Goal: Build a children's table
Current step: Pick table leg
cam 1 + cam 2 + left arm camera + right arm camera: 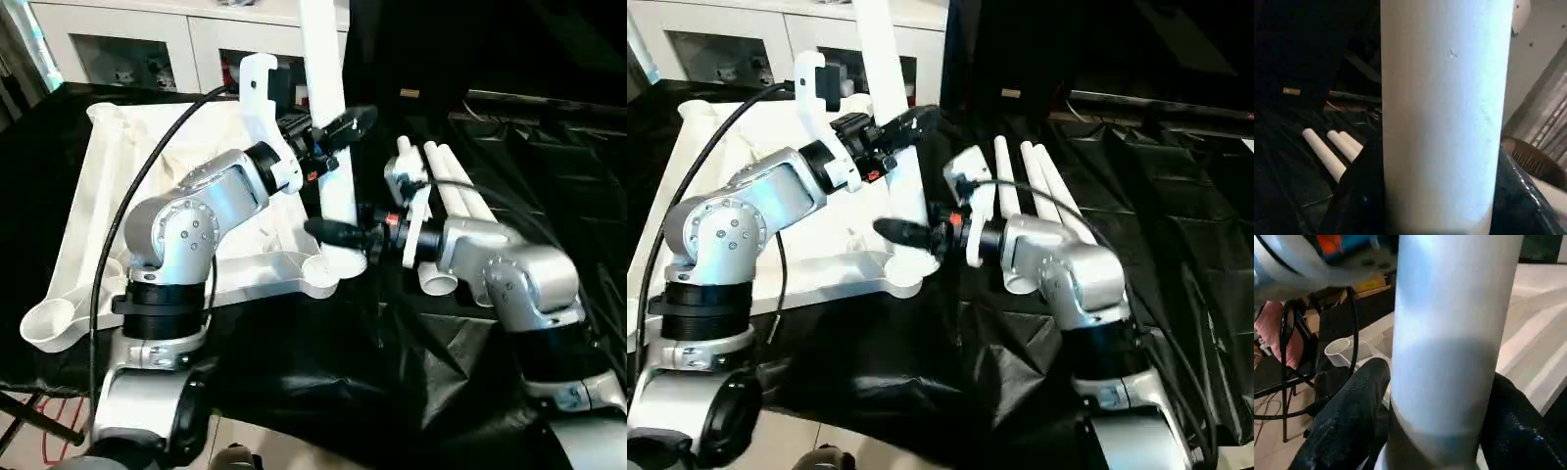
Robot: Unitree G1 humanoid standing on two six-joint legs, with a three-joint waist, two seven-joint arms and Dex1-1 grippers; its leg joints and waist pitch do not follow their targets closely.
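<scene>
- While the leg [330, 147] is held upright in the air close to the near corner socket [333, 266] of the upturned table top [147, 225], both arms are on it, so the step in hand looks to be lining that leg up with the socket.
- The left gripper [338, 127] sits higher up the leg, its black fingers [1359, 196] on either side of the tube; the jaws look set around the leg, though whether they squeeze it or only cradle it I cannot tell.
- The right gripper [338, 233] sits lower, just above the leg's lower end, with fingers [1352, 416] flanking the tube the same way; again around the leg, firmness of the pinch unclear.
- The table top lies ribbed side up on the black-covered worktop [323, 392], with another empty socket [49, 323] at the corner far along the near edge from the leg.
- Three spare legs [456, 196] lie side by side on the worktop, just beyond the right gripper and a little apart from the held leg.
- To do this well, I would say keep the leg truly vertical over the socket: a tilt would likely jam the taper on the rim.
- The lower grip should steer, the upper one press down along the leg's own axis, not sideways.
- The top is light plastic on a slippery cover, so a sideways shove may slide the whole piece.
- A cable [147, 176] loops over the left arm near the leg; it should be kept from snagging.
- A white cabinet [147, 39] stands behind the top, well apart from the leg.
</scene>
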